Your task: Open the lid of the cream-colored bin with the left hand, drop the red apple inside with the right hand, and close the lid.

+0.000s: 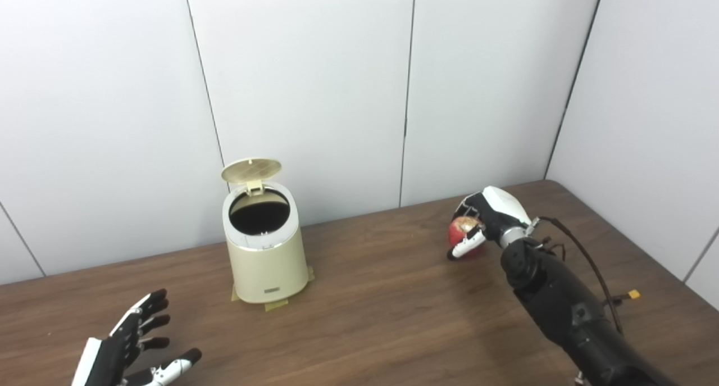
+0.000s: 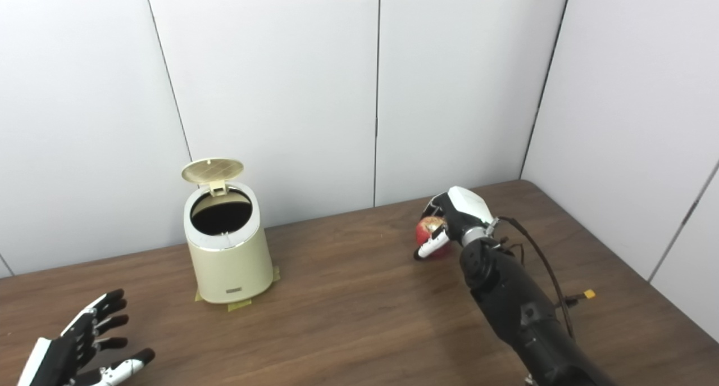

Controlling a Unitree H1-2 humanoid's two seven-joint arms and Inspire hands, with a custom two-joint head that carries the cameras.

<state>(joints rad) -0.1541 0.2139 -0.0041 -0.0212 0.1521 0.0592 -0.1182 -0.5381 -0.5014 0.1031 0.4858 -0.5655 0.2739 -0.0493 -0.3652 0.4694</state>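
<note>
The cream-colored bin (image 1: 264, 262) stands on the wooden table at centre left, its round lid (image 1: 251, 171) tilted up and back, the dark inside showing. My left hand (image 1: 132, 346) is open and empty at the front left, well short of the bin. My right hand (image 1: 487, 214) is at the far right of the table, its fingers wrapped around the red apple (image 1: 462, 231), which rests at table level. The same scene shows in the right eye view, with the bin (image 2: 227, 259), the apple (image 2: 428, 230) and the right hand (image 2: 458, 212).
The wooden table (image 1: 371, 318) runs back to white wall panels right behind the bin. Yellow tape pieces (image 1: 275, 304) sit under the bin's base. A dark cable with a small yellow tag (image 1: 633, 294) hangs off my right forearm. The table's right edge lies beyond the apple.
</note>
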